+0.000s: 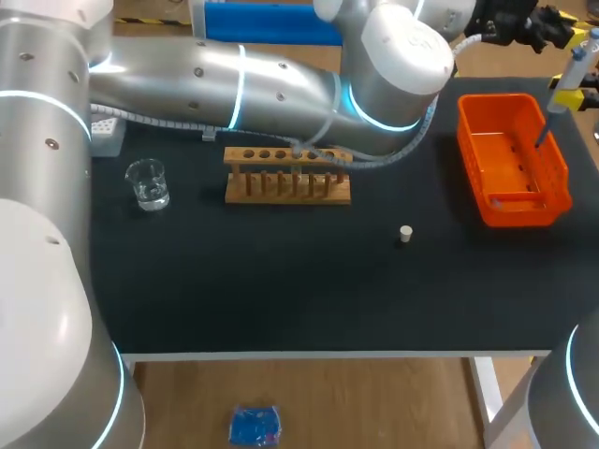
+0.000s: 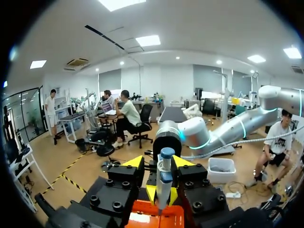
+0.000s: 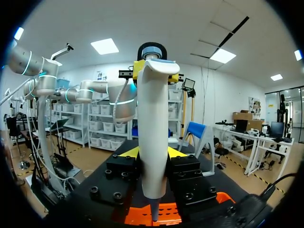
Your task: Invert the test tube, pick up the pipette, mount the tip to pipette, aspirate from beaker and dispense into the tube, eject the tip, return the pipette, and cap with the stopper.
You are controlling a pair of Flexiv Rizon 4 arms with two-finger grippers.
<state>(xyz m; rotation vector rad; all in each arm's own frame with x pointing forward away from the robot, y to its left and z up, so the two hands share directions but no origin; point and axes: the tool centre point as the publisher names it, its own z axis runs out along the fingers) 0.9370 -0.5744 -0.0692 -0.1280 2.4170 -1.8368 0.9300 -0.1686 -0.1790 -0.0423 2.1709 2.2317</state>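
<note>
Over the orange bin (image 1: 560,173) at the surface's (image 1: 281,281) far right, I've got my right claw (image 3: 152,153) clamped on the pipette (image 3: 153,118), presumably so the tip drops in, with my left claw (image 2: 159,164) up by its top, can't tell if that one's gripping.

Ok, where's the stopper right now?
In the head view the stopper stands alone on the table's right half, in the open between the rack and the orange basket, nearer the front edge than either.
</note>
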